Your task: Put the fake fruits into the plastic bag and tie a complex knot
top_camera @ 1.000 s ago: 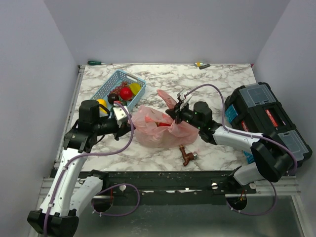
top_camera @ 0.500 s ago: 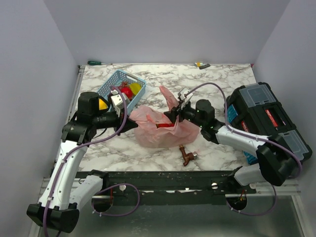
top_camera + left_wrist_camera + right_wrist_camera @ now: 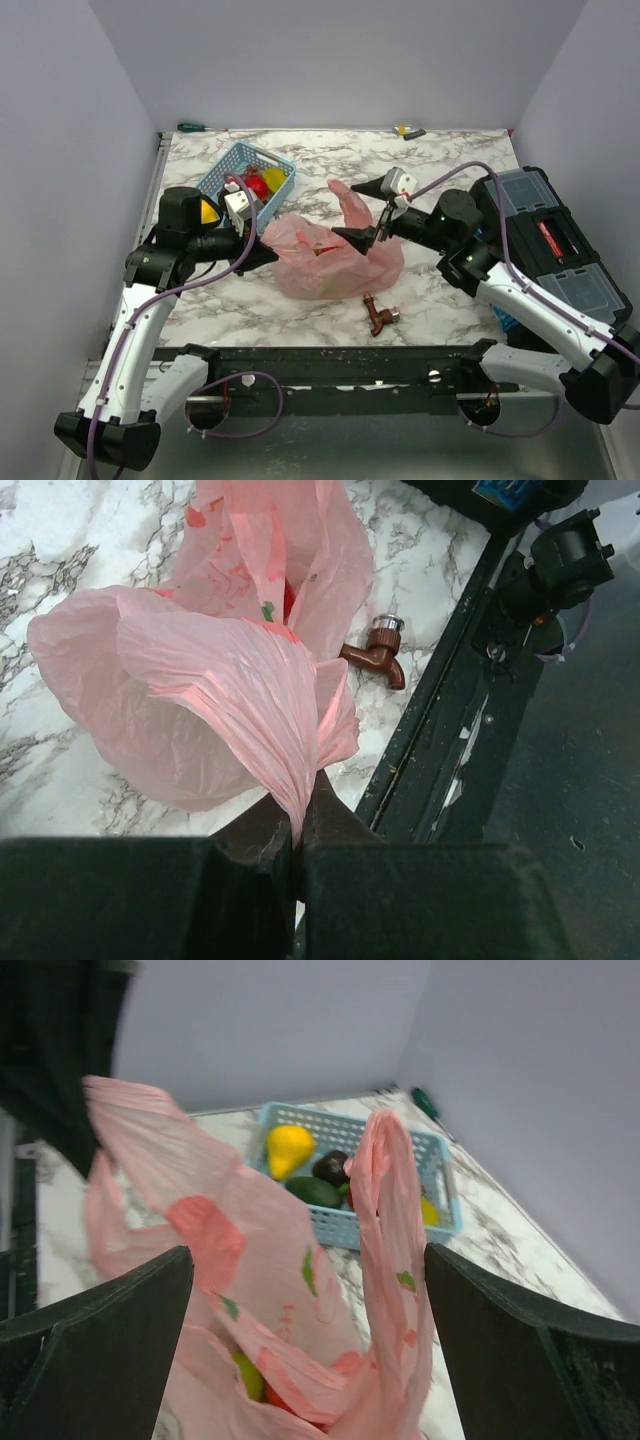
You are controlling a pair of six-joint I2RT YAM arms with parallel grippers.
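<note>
While the left gripper (image 3: 297,825) pinches a gathered edge of the bag (image 3: 335,265) on the table (image 3: 440,160), the right gripper (image 3: 308,1260) hangs spread wide above it, holding nothing; fruits (image 3: 300,1155) lie in the basket (image 3: 232,165) and in the bag.

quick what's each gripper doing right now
left gripper: shut on a bunched edge of the plastic bag
right gripper: open, gripping nothing; the bag stands loose between its fingers
</note>
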